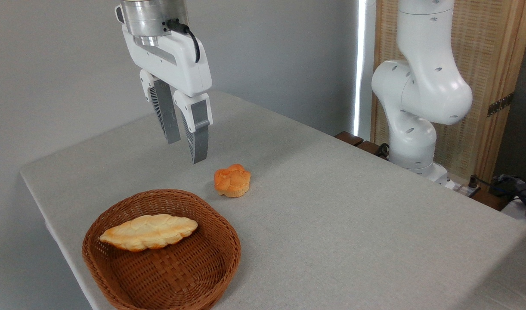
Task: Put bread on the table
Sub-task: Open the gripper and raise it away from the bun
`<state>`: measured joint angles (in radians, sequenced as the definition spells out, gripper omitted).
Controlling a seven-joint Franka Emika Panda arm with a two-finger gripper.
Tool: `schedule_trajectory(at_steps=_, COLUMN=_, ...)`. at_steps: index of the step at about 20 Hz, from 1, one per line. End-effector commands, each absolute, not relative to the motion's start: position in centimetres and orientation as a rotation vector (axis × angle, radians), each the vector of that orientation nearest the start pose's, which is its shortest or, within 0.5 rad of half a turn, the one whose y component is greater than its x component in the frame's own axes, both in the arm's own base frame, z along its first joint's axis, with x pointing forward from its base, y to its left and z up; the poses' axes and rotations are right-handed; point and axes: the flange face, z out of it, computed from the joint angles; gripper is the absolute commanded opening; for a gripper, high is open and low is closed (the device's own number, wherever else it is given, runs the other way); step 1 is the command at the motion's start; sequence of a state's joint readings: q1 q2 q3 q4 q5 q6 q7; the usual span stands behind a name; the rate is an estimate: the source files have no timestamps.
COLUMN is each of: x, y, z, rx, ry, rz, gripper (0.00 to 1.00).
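Note:
The bread [232, 180], a small orange-golden bun with a knotted top, rests on the grey-beige table [332, 206] just beyond the basket. My gripper [185, 150] hangs in the air up and to the left of the bun, clear of it. Its two grey fingers are spread apart and hold nothing.
A brown wicker basket [159, 252] stands at the front left corner with a longer pale braided loaf [149, 231] inside. The arm's white base [413, 129] rises at the table's far right edge. Cables and dark items lie off the table at the right.

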<state>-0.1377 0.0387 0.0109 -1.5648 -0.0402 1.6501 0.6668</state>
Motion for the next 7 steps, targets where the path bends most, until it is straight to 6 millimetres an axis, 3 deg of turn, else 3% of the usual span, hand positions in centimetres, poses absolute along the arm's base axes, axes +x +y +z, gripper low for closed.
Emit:
schedule_trajectory(at_steps=1, x=56.36, y=-7.59, z=61.46, rx=-2.921, ry=1.206, rz=-0.048, gripper=1.0)
schedule_trajectory(at_steps=7, x=56.24, y=-7.48, z=61.72, rx=-2.916, ry=1.212, rz=-0.055, gripper=1.0)
